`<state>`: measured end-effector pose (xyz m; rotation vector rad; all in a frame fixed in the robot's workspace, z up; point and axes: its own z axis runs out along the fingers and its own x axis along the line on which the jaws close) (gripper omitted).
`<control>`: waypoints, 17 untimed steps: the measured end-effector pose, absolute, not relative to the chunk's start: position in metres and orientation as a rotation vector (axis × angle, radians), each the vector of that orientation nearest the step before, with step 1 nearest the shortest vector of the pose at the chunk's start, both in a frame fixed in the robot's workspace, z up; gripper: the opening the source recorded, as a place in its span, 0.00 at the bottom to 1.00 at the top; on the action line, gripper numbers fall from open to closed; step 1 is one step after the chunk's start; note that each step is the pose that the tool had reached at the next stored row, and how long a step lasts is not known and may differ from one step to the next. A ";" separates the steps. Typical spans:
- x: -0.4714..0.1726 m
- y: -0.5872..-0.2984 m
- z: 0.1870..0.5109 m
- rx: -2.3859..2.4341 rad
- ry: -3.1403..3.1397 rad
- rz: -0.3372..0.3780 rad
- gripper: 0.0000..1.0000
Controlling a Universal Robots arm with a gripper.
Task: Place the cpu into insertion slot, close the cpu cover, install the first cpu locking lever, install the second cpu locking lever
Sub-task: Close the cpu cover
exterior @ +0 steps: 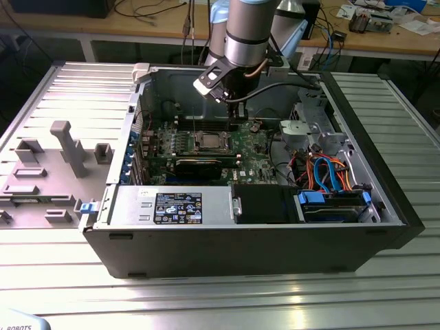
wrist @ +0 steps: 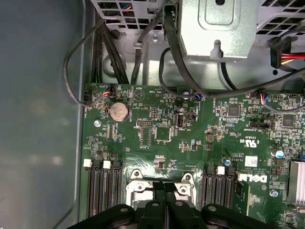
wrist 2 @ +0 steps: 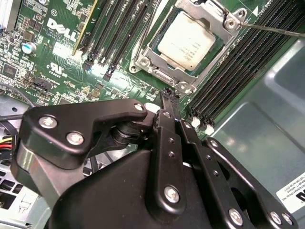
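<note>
The cpu [wrist 2: 187, 40], a silvery square chip, lies in the insertion slot [exterior: 206, 142] on the green motherboard. The grey metal cpu cover [wrist 2: 220, 18] lies flat around it, and the chip shows through the cover's window. One thin locking lever [wrist 2: 276, 29] runs out over the memory slots on one side of the socket, and another thin rod [wrist 2: 147, 33] runs along the opposite side. My gripper [wrist 2: 167, 95] is shut with nothing between its black fingers. It hangs just beside the socket's edge [wrist: 138, 177], slightly above the board, and it appears in the exterior view as gripper [exterior: 237, 118].
Black memory slots [wrist 2: 114, 28] flank the socket on both sides. A thin upright board stands in front of it, and the power supply [exterior: 172, 206] and a drive bay with blue and orange cables [exterior: 330, 179] are nearer. Loose cables [wrist: 114, 57] and case walls surround the board.
</note>
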<state>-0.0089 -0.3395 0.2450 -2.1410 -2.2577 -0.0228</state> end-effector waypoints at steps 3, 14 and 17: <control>-0.020 -0.340 0.243 -2.140 -2.259 -0.023 0.11; -0.076 -0.340 0.226 -2.136 -2.262 -0.023 0.11; -0.076 -0.340 0.219 -2.137 -2.261 -0.023 0.11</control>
